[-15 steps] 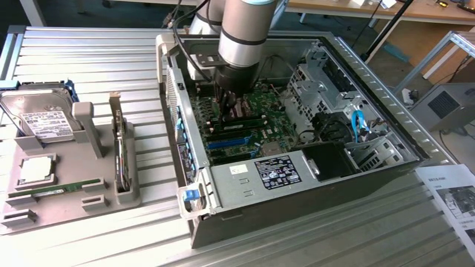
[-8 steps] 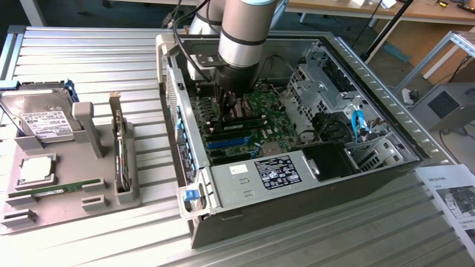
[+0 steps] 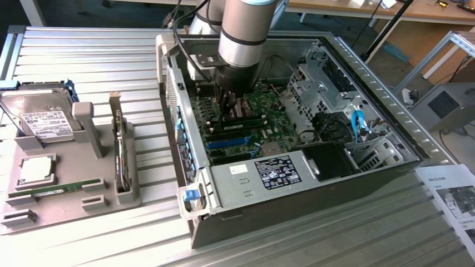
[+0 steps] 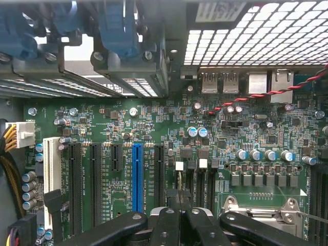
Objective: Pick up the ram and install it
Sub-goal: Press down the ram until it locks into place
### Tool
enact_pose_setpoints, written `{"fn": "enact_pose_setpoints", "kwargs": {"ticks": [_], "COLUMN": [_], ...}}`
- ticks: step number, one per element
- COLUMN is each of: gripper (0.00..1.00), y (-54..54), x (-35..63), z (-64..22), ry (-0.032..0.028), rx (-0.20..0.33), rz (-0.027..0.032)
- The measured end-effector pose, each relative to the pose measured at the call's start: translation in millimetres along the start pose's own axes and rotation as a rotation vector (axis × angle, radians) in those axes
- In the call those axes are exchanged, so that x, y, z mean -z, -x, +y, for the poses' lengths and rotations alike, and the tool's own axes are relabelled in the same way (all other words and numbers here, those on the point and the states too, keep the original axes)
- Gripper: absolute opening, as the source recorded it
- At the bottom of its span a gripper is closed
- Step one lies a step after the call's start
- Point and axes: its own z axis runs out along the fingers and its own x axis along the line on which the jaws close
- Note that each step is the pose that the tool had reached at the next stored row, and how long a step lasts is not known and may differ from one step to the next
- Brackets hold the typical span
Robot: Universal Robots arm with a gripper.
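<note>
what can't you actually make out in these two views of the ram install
- Exterior view: the gripper is down inside the computer case; the arm's wrist hides the motherboard slots beneath it.
- Wrist view: the gripper is shut, but whether anything sits between its tips is hidden by the fingers themselves.
- Exterior view: the ram on the grey tray has a label too small to read.

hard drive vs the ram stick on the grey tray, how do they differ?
The hard drive is a silver box with a white label; the ram stick is a thin green strip. The hard drive is much bulkier, the ram stick long and narrow. Both sit in the grey tray.
</note>
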Motion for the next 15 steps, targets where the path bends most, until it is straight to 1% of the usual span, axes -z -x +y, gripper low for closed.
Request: {"fn": "enact_pose_setpoints", "kwargs": {"ticks": [5, 9, 15], "gripper": [0.11, 0.11, 0.11], "y": [-0.3, -0.3, -0.3], "x": [4.1, 4.2, 4.2], "z": [0.0, 0.2, 4.6], "ry": [0.0004, 0.0005, 0.0005], "rx": [0.0, 0.0, 0.0], "rz": [0.0006, 0.0006, 0.0006]}}
